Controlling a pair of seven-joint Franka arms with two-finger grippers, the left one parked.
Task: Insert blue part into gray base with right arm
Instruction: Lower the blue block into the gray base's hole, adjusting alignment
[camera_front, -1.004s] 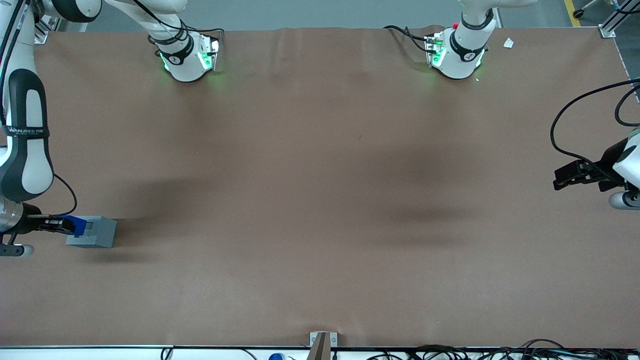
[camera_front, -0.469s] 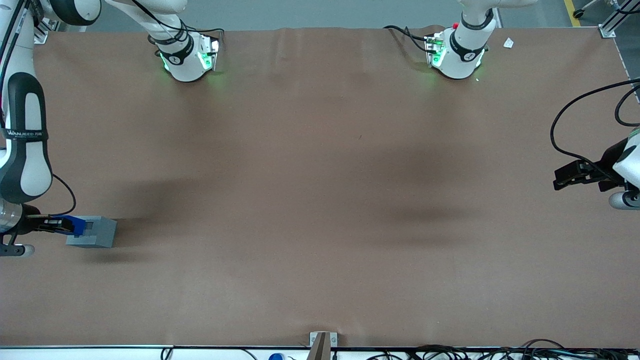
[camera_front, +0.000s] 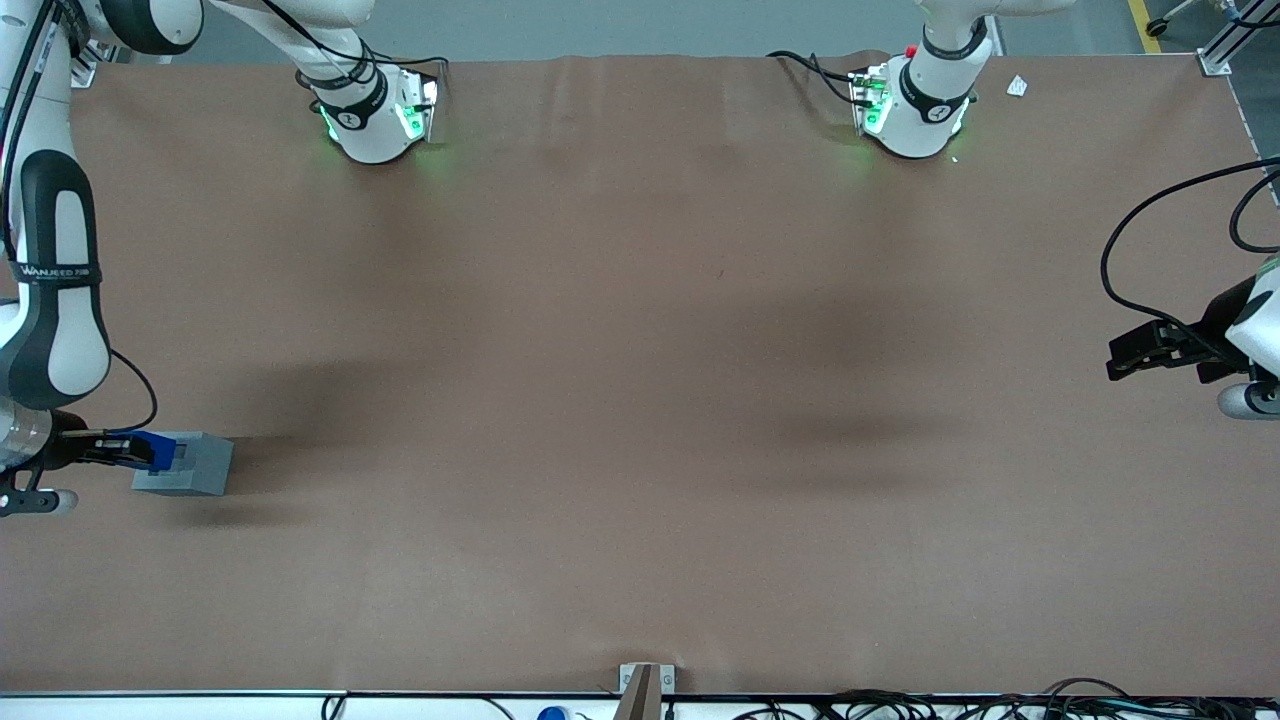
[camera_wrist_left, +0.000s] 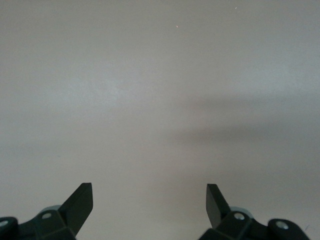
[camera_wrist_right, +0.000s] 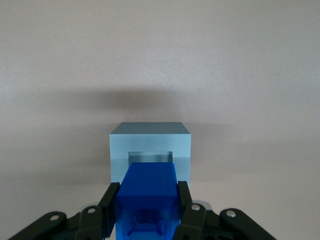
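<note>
Pick-up done, insertion not yet: blue part clamped in the right arm's gripper, hovering just above the gray base, short of its square recess. Recess and alignment plain from right wrist; front view adds only base on brown table.

Blue part cut off by frame edge, covering gray base recess, hand partly cropped
</note>
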